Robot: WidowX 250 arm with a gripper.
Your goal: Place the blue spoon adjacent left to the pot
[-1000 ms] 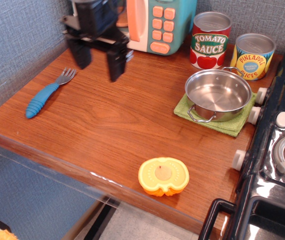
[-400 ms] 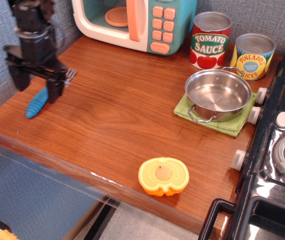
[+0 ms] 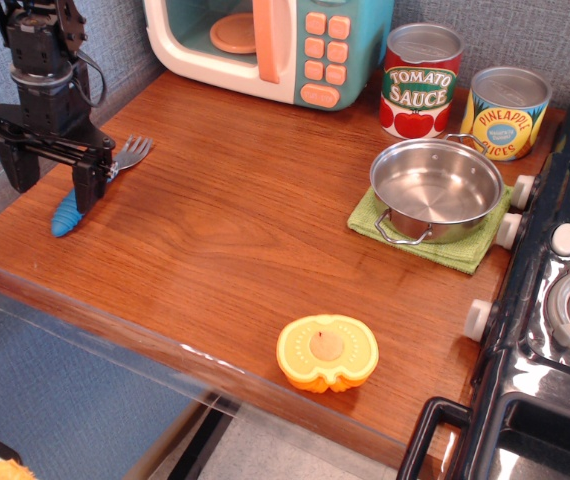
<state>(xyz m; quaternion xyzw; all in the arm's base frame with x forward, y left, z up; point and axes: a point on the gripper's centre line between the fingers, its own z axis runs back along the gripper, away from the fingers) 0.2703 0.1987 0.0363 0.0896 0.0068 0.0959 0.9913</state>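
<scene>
— What sort of place are we looking at here?

— A play kitchen set up as a robot test bench. A toy microwave point(image 3: 275, 45) in teal and peach is standing at the back edge of the wooden counter point(image 3: 225, 240), and two printed cans point(image 3: 420, 80) are sitting at the back right corner.

— And the right edge?

— A toy stove point(image 3: 555, 300) with white knobs is running along it. A steel pot point(image 3: 435, 190) is resting on a green cloth point(image 3: 465, 255) beside it, and a plastic squash half point(image 3: 327, 352) is lying near the front edge.
</scene>
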